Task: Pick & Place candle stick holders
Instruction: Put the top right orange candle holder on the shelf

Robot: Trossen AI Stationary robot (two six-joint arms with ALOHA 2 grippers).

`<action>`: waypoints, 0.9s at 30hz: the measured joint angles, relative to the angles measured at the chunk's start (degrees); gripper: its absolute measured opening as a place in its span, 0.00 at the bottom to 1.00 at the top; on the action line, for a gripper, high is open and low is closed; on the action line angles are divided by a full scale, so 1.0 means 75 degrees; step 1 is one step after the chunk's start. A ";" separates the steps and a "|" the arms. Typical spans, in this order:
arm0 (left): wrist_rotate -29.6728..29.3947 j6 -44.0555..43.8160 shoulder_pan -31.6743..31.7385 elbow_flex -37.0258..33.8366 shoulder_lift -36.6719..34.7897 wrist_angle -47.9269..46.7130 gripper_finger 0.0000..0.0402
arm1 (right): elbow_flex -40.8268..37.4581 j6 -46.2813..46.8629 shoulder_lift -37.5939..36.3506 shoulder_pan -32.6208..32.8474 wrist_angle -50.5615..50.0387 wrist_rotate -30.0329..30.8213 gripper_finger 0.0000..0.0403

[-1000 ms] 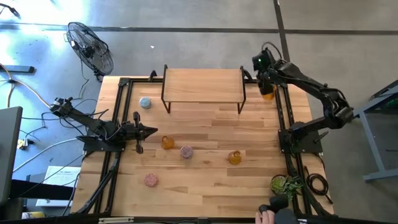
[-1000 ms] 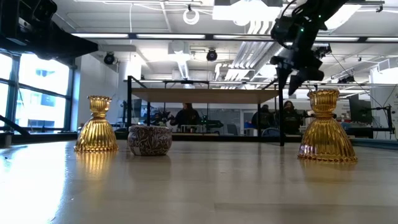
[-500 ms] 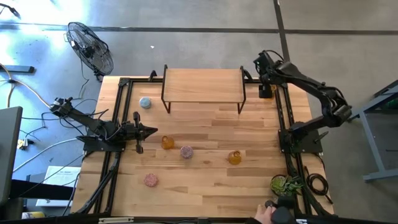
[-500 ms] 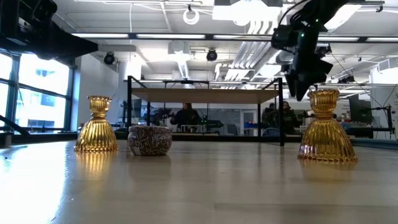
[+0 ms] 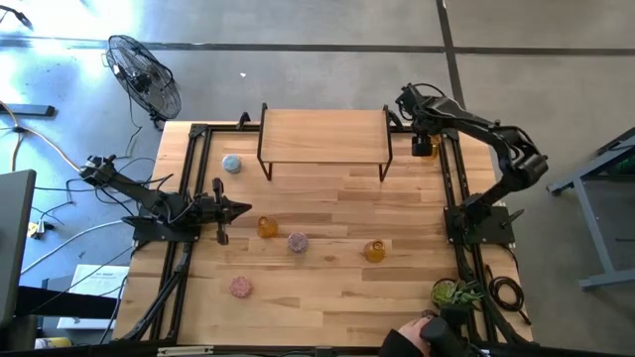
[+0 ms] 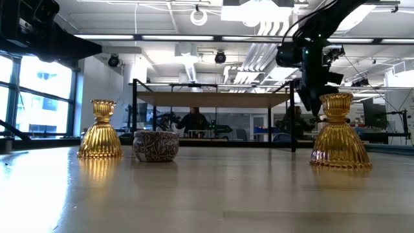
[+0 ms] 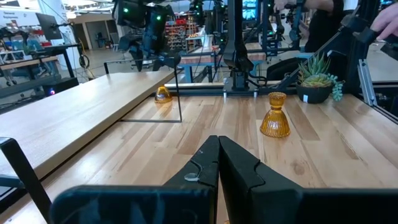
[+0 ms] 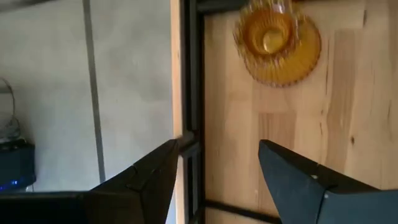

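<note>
Six glassy candle stick holders sit on a wooden tabletop (image 5: 327,297) under two dark arms. Three are amber, ribbed and flask-shaped with narrow necks: one (image 5: 425,147) stands at the far right corner beside the raised shelf (image 5: 323,132), one (image 5: 267,227) sits toward the left side near mid-table, and one (image 5: 374,251) sits right of centre. A squat pink holder (image 5: 297,241) lies between the latter two, another pink one (image 5: 241,287) rests toward the near left, and a pale blue one (image 5: 232,164) stands near the far left corner. The right gripper (image 5: 410,107) hangs above the far right corner, its fingers (image 8: 298,180) partly open with nothing between them; in its wrist view the corner holder (image 8: 277,40) is seen from overhead, upright, ahead of the fingertips and clear of them, by the table's dark edge rail. The left gripper (image 5: 244,208) is held well above the table at the left side, fingers (image 7: 214,165) pressed together, pointing toward the nearest amber holder without touching it. A green plant (image 5: 454,294) stands at the near right corner, a person's hand (image 5: 405,343) reaching in beside it.
</note>
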 joint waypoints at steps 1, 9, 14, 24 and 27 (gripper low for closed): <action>0.0001 0.0001 0.0000 0.0001 0.0001 0.0000 0.01 | 0.0068 0.0002 0.0000 -0.0008 -0.0150 0.0016 0.55; 0.0000 0.0001 0.0000 0.0003 0.0001 0.0000 0.01 | 0.0331 0.0141 -0.0012 -0.0020 -0.1880 -0.0205 0.55; 0.0002 0.0000 0.0002 0.0001 0.0001 0.0000 0.01 | 0.0331 0.0154 -0.0009 -0.0020 -0.1963 0.0000 0.55; 0.0001 0.0001 0.0000 0.0000 -0.0001 0.0003 0.01 | 0.0334 -0.0057 -0.0009 -0.0017 -0.1993 0.0340 0.55; 0.0003 0.0002 0.0000 0.0000 0.0001 0.0003 0.01 | 0.0334 -0.0060 -0.0009 -0.0017 -0.2031 -0.0021 0.55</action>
